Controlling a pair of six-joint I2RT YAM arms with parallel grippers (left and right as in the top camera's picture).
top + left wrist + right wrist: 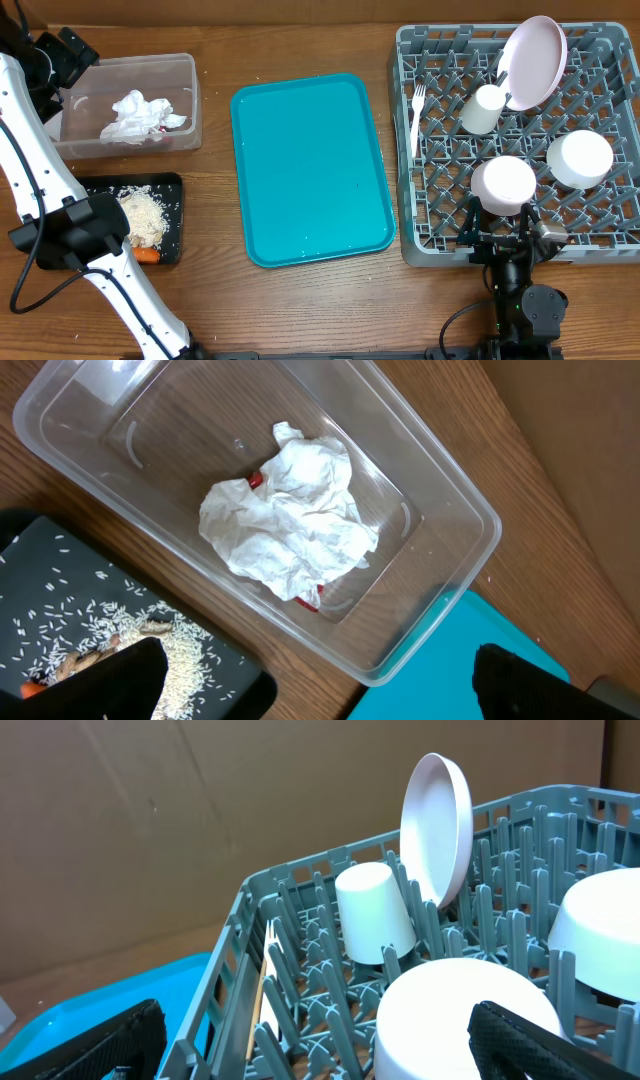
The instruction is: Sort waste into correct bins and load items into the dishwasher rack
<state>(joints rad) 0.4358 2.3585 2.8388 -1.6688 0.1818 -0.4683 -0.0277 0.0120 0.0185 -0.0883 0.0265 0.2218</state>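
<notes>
Overhead view suggests to us that the sorting is complete: the napkins (135,115) lie in the tub (192,95) at 10 o'clock, rice (145,215) and carrot (148,256) in the black tray (165,183) at 8 o'clock, and the plate (533,60), cup (482,108), fork (417,120) and bowls (580,158) in the rack (420,245) at 3 o'clock. The left gripper (315,682) and right gripper (320,1045) are wide, holding nothing. We should lift the right one straight up, so that it does not knock the nearest bowl (505,183).

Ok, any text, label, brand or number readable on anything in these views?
None readable. The red snack wrapper is mostly hidden under the crumpled napkins, so any print on it cannot be seen. The clear tub, teal tray, dishwasher rack and plate show no markings.
</notes>
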